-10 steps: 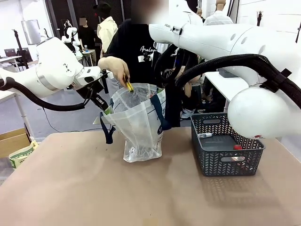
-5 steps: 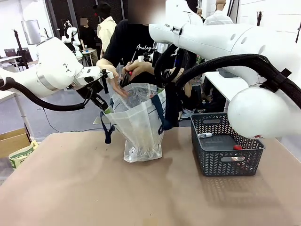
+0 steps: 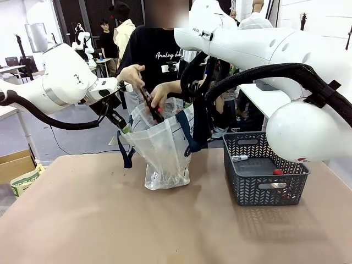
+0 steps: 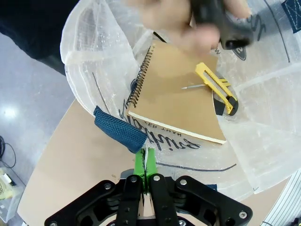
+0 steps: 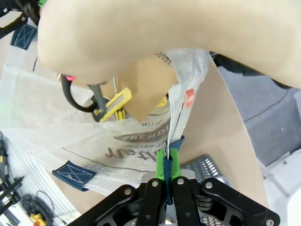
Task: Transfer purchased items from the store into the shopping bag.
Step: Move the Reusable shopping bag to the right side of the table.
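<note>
Front view: your left gripper and right gripper clench the translucent whitish plastic shopping bag near the bench far edge.

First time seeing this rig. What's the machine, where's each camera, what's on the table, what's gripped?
Two white robot arms share a brown table with a person across it. The wide picture comes from a fixed camera between the arms; the other two come from a camera on each wrist, looking along the fingers. On the table stand a translucent shopping bag and a dark grey basket holding a white item and a red item. The left end effector is shut on the bag's rim, the right end effector on the opposite edge, so the mouth is open. The person's hand holds a dark tool at the mouth; a spiral notebook and a yellow utility knife lie inside.
</note>
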Action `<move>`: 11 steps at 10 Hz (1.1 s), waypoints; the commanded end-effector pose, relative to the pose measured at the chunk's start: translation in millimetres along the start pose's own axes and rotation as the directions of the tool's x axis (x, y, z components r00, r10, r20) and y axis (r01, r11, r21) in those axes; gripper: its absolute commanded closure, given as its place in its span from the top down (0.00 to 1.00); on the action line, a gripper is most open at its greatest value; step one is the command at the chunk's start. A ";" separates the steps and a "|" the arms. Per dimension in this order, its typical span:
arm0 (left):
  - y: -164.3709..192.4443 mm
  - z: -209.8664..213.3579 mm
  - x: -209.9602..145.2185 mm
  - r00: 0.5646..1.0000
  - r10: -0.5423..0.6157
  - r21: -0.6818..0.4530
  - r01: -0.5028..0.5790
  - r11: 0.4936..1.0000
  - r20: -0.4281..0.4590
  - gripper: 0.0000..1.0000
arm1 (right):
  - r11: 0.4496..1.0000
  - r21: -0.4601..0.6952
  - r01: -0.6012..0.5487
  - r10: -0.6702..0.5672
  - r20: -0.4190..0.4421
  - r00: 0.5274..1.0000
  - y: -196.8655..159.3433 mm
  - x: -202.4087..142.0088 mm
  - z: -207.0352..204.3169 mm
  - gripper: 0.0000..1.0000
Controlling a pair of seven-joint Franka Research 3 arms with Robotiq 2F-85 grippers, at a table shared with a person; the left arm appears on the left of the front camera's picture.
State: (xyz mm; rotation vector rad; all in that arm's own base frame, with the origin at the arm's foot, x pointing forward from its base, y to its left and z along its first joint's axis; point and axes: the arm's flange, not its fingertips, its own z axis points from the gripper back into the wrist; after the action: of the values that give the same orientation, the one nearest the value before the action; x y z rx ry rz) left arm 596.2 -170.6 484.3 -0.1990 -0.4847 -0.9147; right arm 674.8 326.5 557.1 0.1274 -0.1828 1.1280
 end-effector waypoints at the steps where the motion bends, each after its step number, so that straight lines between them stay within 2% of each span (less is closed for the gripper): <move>1: 1.9 0.8 -0.9 1.000 0.003 0.008 -0.003 1.000 0.005 0.00 | 1.000 -0.007 -0.002 0.001 -0.004 1.000 0.9 0.4 1.5 0.00; 11: 1.9 0.8 -0.9 1.000 0.003 0.008 -0.003 1.000 0.005 0.00 | 1.000 -0.007 -0.002 0.001 -0.004 1.000 0.9 0.4 1.5 0.00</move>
State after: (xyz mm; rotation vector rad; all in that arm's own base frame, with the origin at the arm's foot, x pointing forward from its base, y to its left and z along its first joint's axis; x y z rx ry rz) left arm 596.2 -170.7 484.2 -0.1990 -0.4847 -0.9148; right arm 674.7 326.4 557.5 0.1271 -0.1837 1.1279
